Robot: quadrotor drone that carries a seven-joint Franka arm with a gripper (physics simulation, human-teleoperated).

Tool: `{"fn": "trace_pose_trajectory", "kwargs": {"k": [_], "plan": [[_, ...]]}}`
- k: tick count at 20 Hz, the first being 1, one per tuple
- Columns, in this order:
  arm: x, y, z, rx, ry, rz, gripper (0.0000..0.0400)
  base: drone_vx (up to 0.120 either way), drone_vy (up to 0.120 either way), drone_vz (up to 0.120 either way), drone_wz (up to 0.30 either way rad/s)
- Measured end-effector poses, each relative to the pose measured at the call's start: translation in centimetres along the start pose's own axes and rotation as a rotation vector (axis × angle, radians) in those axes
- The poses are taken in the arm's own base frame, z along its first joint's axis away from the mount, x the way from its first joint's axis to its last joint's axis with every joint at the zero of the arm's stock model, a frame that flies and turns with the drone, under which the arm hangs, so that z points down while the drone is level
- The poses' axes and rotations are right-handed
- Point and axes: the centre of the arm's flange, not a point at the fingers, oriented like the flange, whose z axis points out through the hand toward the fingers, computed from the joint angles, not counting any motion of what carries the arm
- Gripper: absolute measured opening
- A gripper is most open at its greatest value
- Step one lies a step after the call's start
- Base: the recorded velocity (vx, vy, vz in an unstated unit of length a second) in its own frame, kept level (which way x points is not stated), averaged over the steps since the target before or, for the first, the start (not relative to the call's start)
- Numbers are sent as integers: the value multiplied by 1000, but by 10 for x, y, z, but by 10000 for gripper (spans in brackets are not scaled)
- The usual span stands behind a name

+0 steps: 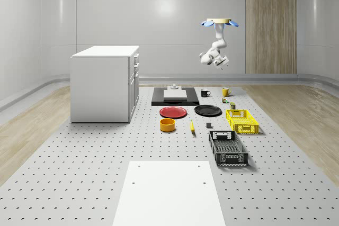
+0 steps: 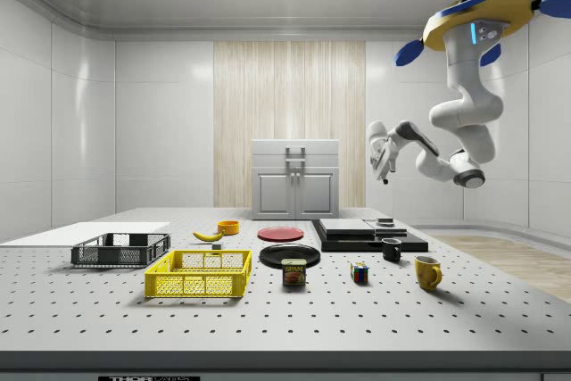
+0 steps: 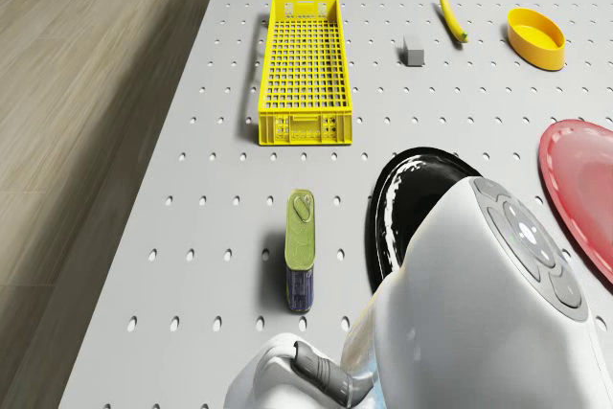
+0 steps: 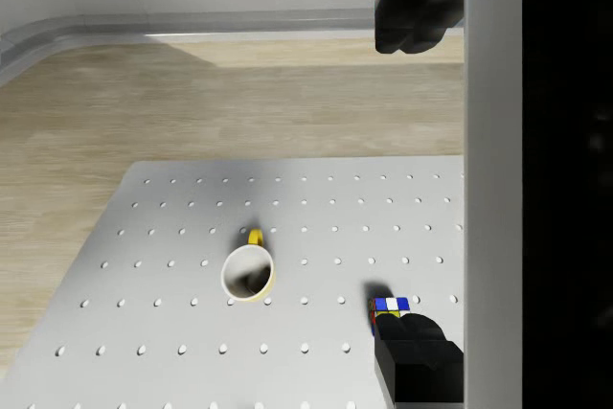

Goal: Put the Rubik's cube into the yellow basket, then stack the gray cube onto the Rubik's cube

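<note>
The Rubik's cube [image 2: 359, 273] lies on the perforated table between a Spam can [image 2: 293, 271] and a yellow mug [image 2: 427, 271]. In the wrist view the Rubik's cube [image 4: 389, 307] shows just beside one dark fingertip [image 4: 417, 361]. The yellow basket [image 1: 242, 120] stands empty, long side running front to back. The small gray cube [image 3: 414, 51] sits on the table between the yellow basket [image 3: 302, 69] and a banana [image 3: 452, 16]. The drone [image 2: 477, 24] hovers high above the table's far end near the mugs. My gripper [image 2: 384, 160] hangs well above the table, open, holding nothing.
A black basket [image 1: 228, 148] stands in front of the yellow one. A black plate [image 1: 207, 110], red plate [image 1: 173, 111], orange bowl [image 1: 168, 125] and black mug [image 1: 205, 93] lie nearby. A white cabinet [image 1: 103, 83] stands at the whole-scene view's left, with a black slab [image 1: 175, 99] behind the plates.
</note>
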Motion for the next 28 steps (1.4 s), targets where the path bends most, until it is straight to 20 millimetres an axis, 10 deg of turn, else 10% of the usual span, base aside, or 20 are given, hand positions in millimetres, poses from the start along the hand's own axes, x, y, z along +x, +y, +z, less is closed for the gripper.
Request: {"fn": "trace_pose_trajectory", "kwargs": {"k": [28], "plan": [[-32,-32,10,-326,340,-12,400,107,-26,-114,0]]}}
